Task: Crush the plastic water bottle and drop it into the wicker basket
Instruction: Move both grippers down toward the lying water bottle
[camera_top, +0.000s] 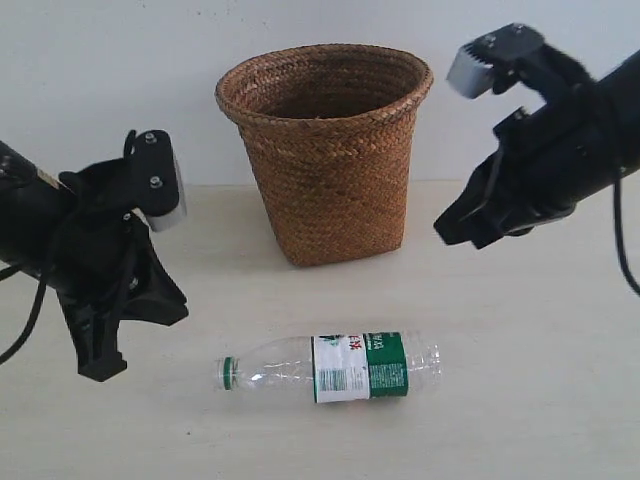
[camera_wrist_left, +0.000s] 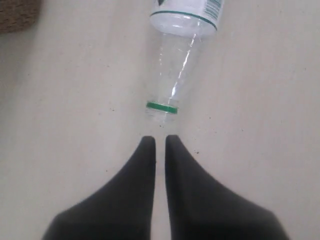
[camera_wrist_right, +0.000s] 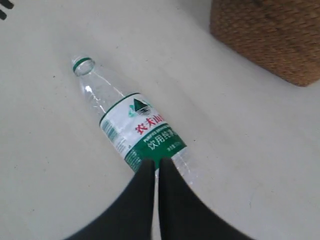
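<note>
The plastic water bottle (camera_top: 330, 368) lies on its side on the table, in front of the wicker basket (camera_top: 328, 190). Its green neck ring points left and its white-and-green label is in the middle. My left gripper (camera_top: 178, 305) hangs to the left of the bottle and above the table. In the left wrist view its tips (camera_wrist_left: 160, 139) are shut with only a thin slit, just short of the bottle's neck (camera_wrist_left: 161, 106). My right gripper (camera_top: 447, 228) hovers high to the right of the basket. It is shut (camera_wrist_right: 157, 162) and empty, lined over the bottle's label end (camera_wrist_right: 142, 130).
The basket's base (camera_wrist_right: 270, 35) stands upright at the back of the pale table (camera_top: 520, 400), and a corner of it (camera_wrist_left: 17, 15) shows in the left wrist view. A white wall rises behind it. Black cables trail from both arms.
</note>
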